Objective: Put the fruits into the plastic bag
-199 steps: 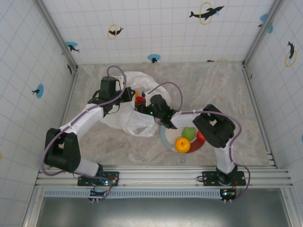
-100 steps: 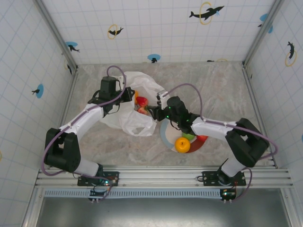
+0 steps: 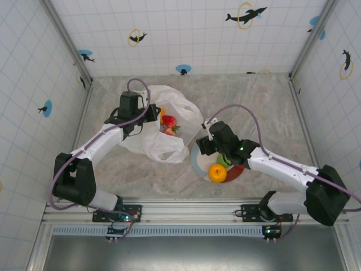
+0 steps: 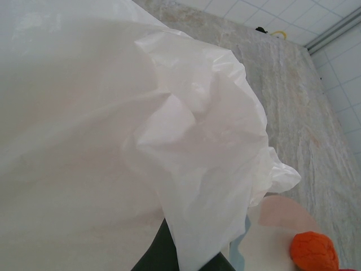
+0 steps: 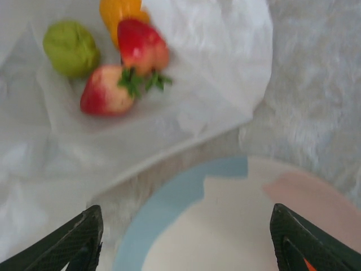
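Note:
The plastic bag (image 3: 161,144) lies crumpled at centre left, its mouth facing right. My left gripper (image 3: 151,113) is shut on the bag's upper rim (image 4: 186,169), with the film pinched between its dark fingers (image 4: 158,257). Inside the bag lie two red strawberries (image 5: 107,96) (image 5: 141,48), a green fruit (image 5: 70,48) and an orange-yellow one (image 5: 121,11). My right gripper (image 5: 185,220) hangs open and empty over the plate's left rim, just right of the bag's mouth (image 3: 203,144). An orange (image 3: 218,172) and a green apple (image 3: 224,160) remain on the plate.
The round plate (image 3: 197,164), pale with blue and pink patches (image 5: 169,209), sits at front centre right of the marble floor. My right arm crosses over its right half. Tiled walls and metal posts enclose the area.
My right gripper has drawn back from the bag's mouth to the plate's left edge, leaving the strawberries inside. The left gripper and bag have stayed put.

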